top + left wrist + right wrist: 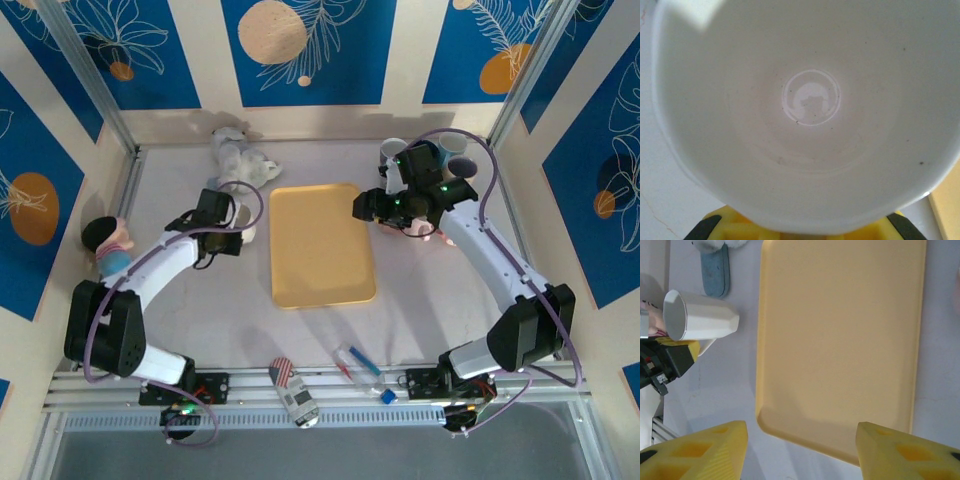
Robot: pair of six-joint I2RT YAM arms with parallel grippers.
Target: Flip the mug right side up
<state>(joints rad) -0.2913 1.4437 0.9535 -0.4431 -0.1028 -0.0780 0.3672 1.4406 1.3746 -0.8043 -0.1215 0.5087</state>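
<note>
- Mug (707, 317): white, faceted, held on its side above the table (430, 300), left of the tray (320, 250). It's near the tray but apart from it. In the right wrist view it's at upper left, with the mouth facing the frame's left edge.
- Inside of mug (left wrist view): plain white walls and a glossy ring at the bottom w/ a few tiny dark specks. Rim runs along the lower part of the frame.
- L gripper (805, 235): yellow fingers sit close together right under the mug's rim. From the right wrist view one yellow finger touches the mug's underside near the mouth, next to a white bit that may be the handle. Looks clamped on the mug.
- R gripper (800, 452): jaws spread wide, hanging over the tray's edge and gripping nothing. In the top view it's at the tray's upper-right corner.
- Tray: yellow, rectangular w/ rounded corners and a low lip, centre of the top view. Plain yellow surface.
- Cups (455, 150): upper right of the top view, behind the R arm. Contents can't be seen.
- Plush toy (240, 155): top centre-left, near the back wall.
- Doll (108, 245): dark hair, left edge of the table.
- Small can (292, 390) and pens (357, 362): bottom centre, between the arm bases.
</note>
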